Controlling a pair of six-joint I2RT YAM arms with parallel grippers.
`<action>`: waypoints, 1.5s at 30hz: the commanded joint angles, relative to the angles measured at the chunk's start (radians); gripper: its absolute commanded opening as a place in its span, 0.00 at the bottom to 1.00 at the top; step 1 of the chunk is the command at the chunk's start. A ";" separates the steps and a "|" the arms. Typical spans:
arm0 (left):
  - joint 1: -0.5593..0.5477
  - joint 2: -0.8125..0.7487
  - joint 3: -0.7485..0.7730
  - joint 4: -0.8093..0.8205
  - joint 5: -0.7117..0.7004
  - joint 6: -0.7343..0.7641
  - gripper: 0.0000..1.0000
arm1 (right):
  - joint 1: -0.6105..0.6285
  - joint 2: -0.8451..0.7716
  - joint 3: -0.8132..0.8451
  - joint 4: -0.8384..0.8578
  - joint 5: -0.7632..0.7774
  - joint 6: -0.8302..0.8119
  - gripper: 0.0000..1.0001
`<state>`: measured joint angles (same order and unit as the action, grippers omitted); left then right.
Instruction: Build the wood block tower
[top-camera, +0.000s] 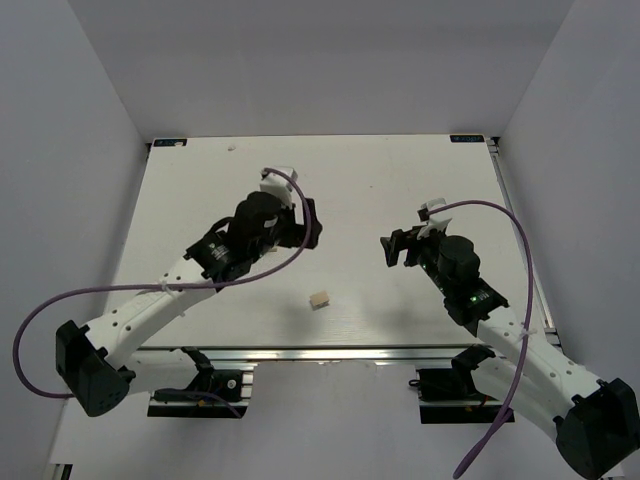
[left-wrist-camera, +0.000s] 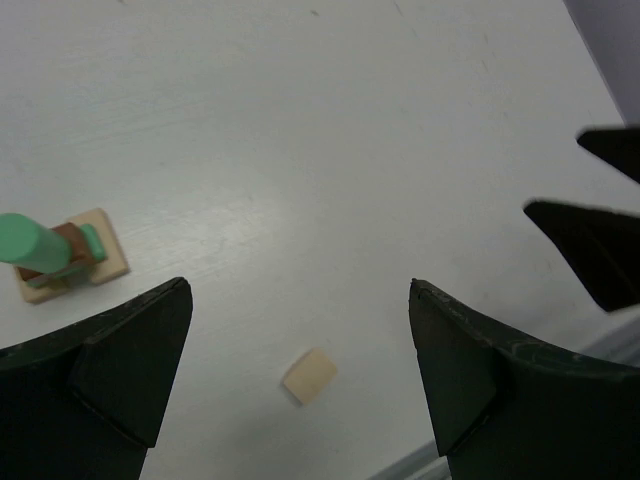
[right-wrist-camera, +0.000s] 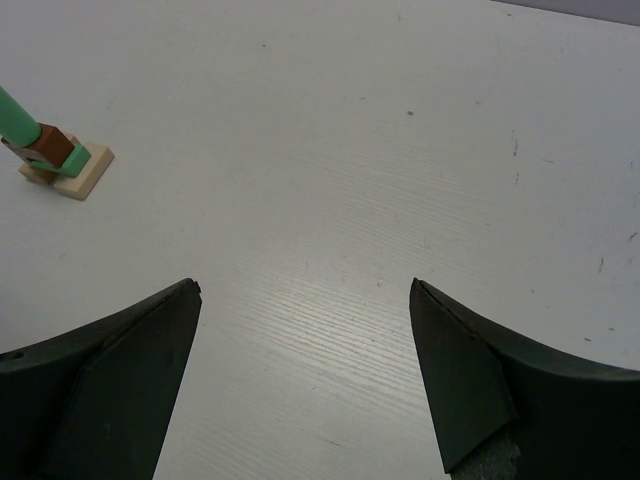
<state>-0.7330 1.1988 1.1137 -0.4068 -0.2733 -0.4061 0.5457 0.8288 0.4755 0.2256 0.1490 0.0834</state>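
Note:
The wood block tower (left-wrist-camera: 62, 255) stands at the left of the left wrist view: a flat tan base, a dark brown cube, a mint-green piece and a mint-green oblong on top. It also shows at the far left of the right wrist view as the tower (right-wrist-camera: 55, 155). From above, my left arm hides it. A loose tan block (left-wrist-camera: 310, 376) lies flat on the table, also visible from above as the tan block (top-camera: 319, 299). My left gripper (left-wrist-camera: 300, 285) hangs open above the loose block, holding nothing. My right gripper (right-wrist-camera: 305, 284) is open over bare table.
The white table (top-camera: 350, 190) is walled on three sides. Its near edge with the metal rail (top-camera: 330, 352) runs just below the loose block. My two grippers, the left gripper (top-camera: 308, 225) and the right gripper (top-camera: 392, 250), face each other mid-table, a short gap between them.

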 joint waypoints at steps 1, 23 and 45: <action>-0.066 -0.042 -0.081 0.039 0.164 0.055 0.98 | 0.005 -0.020 0.014 0.001 -0.017 0.013 0.89; -0.169 0.231 -0.433 0.341 0.293 0.193 0.90 | 0.005 -0.022 0.012 -0.005 -0.011 0.007 0.89; -0.175 0.341 -0.384 0.341 0.321 0.185 0.68 | 0.005 -0.048 0.003 -0.008 -0.019 0.001 0.89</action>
<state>-0.9028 1.5311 0.6964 -0.0597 0.0586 -0.2253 0.5457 0.7998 0.4755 0.2031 0.1406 0.0948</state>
